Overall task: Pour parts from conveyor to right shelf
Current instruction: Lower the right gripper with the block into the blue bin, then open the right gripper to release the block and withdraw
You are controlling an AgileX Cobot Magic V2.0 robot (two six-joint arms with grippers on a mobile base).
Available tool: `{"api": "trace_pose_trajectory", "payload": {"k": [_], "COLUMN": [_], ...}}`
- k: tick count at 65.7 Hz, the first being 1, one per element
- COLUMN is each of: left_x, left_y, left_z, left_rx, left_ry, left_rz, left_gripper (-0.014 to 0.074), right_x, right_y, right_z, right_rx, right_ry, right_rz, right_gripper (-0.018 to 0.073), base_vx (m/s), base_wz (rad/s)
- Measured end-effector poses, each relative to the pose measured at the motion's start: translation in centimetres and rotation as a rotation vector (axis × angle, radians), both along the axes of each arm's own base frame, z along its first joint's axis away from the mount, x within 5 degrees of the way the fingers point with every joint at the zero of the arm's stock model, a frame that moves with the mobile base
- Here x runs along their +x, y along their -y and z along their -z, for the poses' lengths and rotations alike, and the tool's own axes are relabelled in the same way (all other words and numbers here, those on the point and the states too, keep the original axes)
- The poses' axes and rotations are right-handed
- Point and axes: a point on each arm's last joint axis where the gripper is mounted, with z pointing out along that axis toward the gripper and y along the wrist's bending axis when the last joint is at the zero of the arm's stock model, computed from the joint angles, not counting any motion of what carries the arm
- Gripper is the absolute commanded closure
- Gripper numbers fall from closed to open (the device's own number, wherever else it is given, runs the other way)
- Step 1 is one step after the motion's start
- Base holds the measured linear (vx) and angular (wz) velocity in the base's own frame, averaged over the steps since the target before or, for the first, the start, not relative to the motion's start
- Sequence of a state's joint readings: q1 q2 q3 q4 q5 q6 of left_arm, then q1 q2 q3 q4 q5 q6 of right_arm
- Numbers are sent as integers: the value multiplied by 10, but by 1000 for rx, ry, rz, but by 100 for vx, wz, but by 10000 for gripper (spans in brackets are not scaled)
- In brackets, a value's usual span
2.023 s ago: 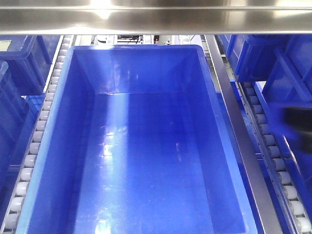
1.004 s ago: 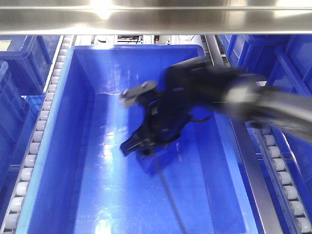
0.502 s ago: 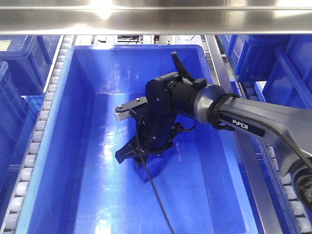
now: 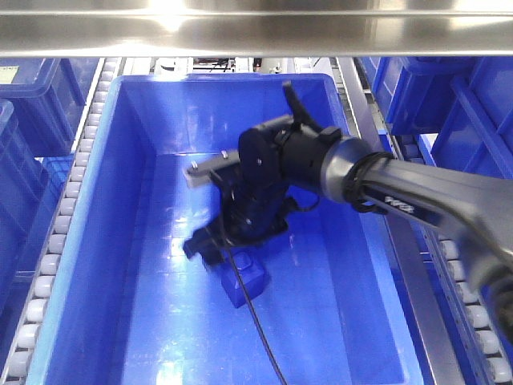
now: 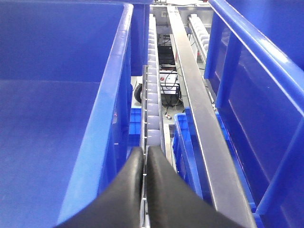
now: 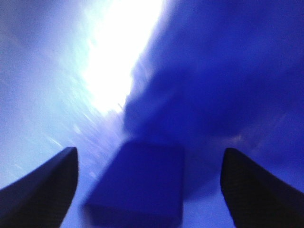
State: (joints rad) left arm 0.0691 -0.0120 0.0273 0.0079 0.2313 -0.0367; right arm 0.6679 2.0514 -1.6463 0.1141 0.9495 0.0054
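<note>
One of the parts, a small blue block (image 4: 246, 285), lies on the floor of a large blue crate (image 4: 96, 241) on the right shelf (image 4: 256, 34). My right gripper (image 4: 228, 249) hangs just above the block, blurred by motion. In the right wrist view the right gripper (image 6: 149, 154) stands open, and the block (image 6: 137, 185) sits below and between the fingers, touching neither. My left gripper (image 5: 144, 159) is shut, its fingers pressed together with nothing between them, over a roller rail (image 5: 153, 95) beside a crate wall (image 5: 111, 109). The conveyor is out of view.
White roller rails (image 4: 68, 208) run along both sides of the crate. More blue crates (image 4: 449, 96) stand to the right and left (image 4: 32, 104). A steel bar (image 4: 405, 257) runs along the crate's right side. A black cable (image 4: 260, 337) trails from the right arm.
The right arm swung into the empty crate from the right carrying the block. Its gripper has since opened and risen slightly, and the block now lies loose on the crate floor.
</note>
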Motion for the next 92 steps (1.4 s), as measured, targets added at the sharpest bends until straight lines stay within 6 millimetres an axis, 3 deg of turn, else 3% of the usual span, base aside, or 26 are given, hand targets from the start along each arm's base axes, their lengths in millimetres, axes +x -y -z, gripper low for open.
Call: {"api": "trace_pose_trajectory", "payload": {"k": [10, 19, 24, 33, 45, 61, 81, 92], "left_x": [0, 0, 0, 0, 0, 0, 0, 0], "left_y": [0, 0, 0, 0, 0, 0, 0, 0], "left_z": [0, 0, 0, 0, 0, 0, 0, 0], "left_rx": [0, 0, 0, 0, 0, 0, 0, 0], "left_ry": [0, 0, 0, 0, 0, 0, 0, 0], "left_rz": [0, 0, 0, 0, 0, 0, 0, 0], "left_gripper": [603, 603, 603, 603, 603, 603, 603, 603], "right_x": [-9, -24, -34, -54, -78, -111, -161, -189], "right_y": [0, 16, 25, 44, 75, 128, 189, 212], "right_z": [-20, -28, -37, -52, -76, -92, -95, -87], "right_rx": [66, 116, 150, 194, 270, 333, 328, 310], "right_ry": [102, 185, 245, 349, 484, 624, 761, 855], "right_rz": [16, 52, 56, 44, 56, 126, 209, 213], "right_gripper": [38, 139, 262, 577, 568, 565, 564, 564], "base_vx": [0, 0, 0, 0, 0, 0, 0, 0], "base_wz": [0, 0, 0, 0, 0, 0, 0, 0]}}
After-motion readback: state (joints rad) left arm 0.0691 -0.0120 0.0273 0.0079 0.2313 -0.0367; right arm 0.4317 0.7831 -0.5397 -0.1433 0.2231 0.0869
